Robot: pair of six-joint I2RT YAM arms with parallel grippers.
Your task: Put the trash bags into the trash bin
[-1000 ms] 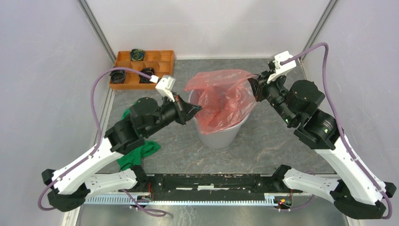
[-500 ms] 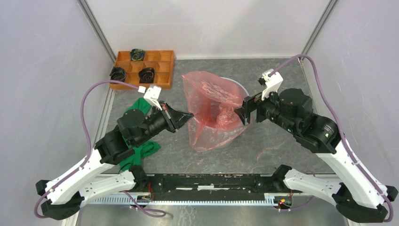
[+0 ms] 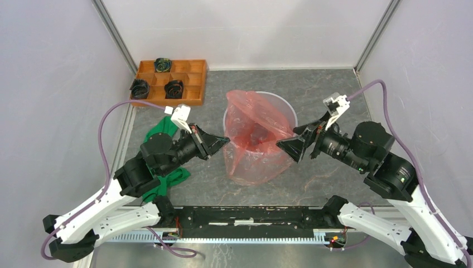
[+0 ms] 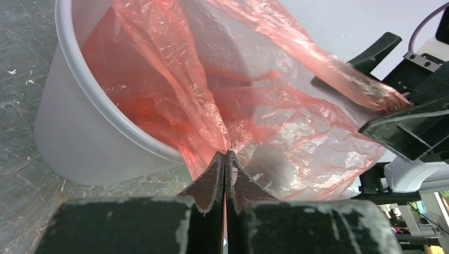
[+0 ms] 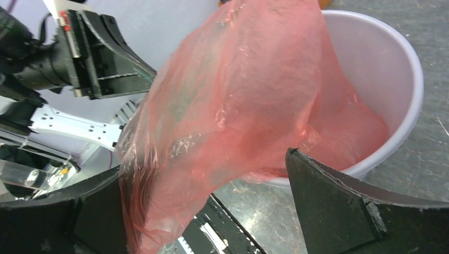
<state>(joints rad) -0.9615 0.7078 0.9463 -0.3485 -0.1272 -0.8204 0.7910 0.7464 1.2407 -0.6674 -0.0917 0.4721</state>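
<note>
The grey stone counter [image 3: 329,84] has white walls around it. At 11 o'clock sits a brown wooden tray with little boxes [image 3: 195,84]. The left fingers [image 3: 224,140], at the bin's 9 o'clock, are squeezed together on the thin see-through red plastic bag [image 3: 254,151]. The bag hangs partly inside the round pale grey plastic bin [image 3: 265,94] and over its 6 o'clock side. At 3 o'clock, the right fingers [image 3: 290,146] are wide apart, with the bag's edge just by them.

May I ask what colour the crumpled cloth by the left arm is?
Green crumpled cloth; top external view shows it best.
</note>
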